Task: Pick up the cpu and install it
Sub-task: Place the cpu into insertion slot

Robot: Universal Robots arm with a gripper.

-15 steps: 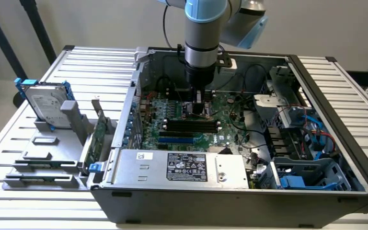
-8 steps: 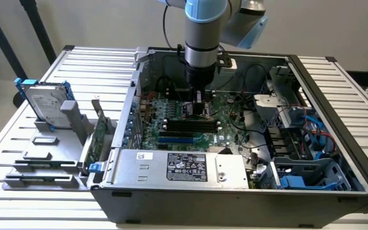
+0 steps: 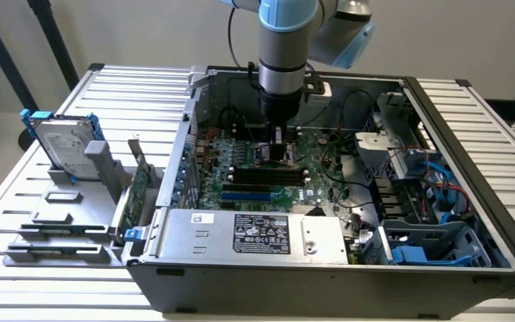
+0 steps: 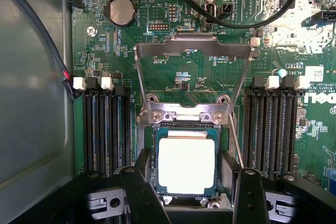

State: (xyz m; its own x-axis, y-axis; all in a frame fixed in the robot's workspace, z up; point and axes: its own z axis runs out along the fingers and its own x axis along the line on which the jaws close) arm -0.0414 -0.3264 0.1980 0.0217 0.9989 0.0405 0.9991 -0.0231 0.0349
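**Cpu in its socket: release stage, by the look of it**
The gripper (image 4: pixel 193 176) straddles the cpu (image 4: pixel 187 164) with jaws spread, clasping nothing. The chip lies flat in its socket. Beyond it, the hinged retention frame (image 4: pixel 191 45) stands raised, not yet clamped down.

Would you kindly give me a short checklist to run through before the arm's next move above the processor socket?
1. The cpu lies flat inside the socket: ok.
2. The gripper is open, with one of its fingers on each side of the cpu: ok.
3. The fingers are free of the cpu's edges: cannot tell.
4. The load plate is closed over the cpu: not ok, it is swung open.
5. The black cable is clear of the socket: ok, it runs beyond the load plate.
6. The cpu is turned the right way round: cannot tell.
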